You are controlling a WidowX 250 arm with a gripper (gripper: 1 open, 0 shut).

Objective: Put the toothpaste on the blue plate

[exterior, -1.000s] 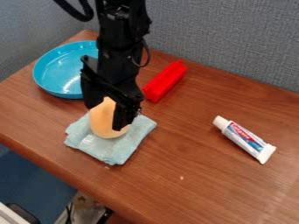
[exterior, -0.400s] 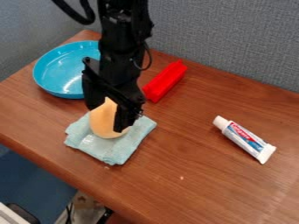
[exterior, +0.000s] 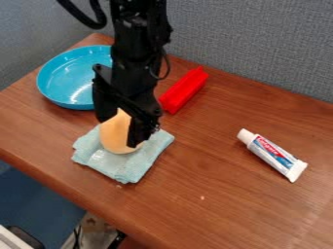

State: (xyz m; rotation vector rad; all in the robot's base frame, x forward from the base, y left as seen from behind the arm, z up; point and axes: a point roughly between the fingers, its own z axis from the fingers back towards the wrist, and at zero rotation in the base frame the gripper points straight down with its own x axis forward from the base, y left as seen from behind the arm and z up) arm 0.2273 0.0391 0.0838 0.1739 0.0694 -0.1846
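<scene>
- Nothing but the arm is seen to have moved since the earlier frames.
- Black gripper (exterior: pixel 121 124) is held with jaws apart around an orange egg-shaped object (exterior: pixel 117 131) on the teal cloth (exterior: pixel 121 152).
- Toothpaste (exterior: pixel 272 154) is left on the wooden table (exterior: pixel 221 199), well apart from the blue plate (exterior: pixel 68 76).
- Red block (exterior: pixel 185 88) is seen between them.

One toothpaste (exterior: pixel 272 154), one blue plate (exterior: pixel 61 74), one red block (exterior: pixel 185 88), one teal cloth (exterior: pixel 123 156), one orange object (exterior: pixel 119 131) — all on one table (exterior: pixel 221 190).
</scene>
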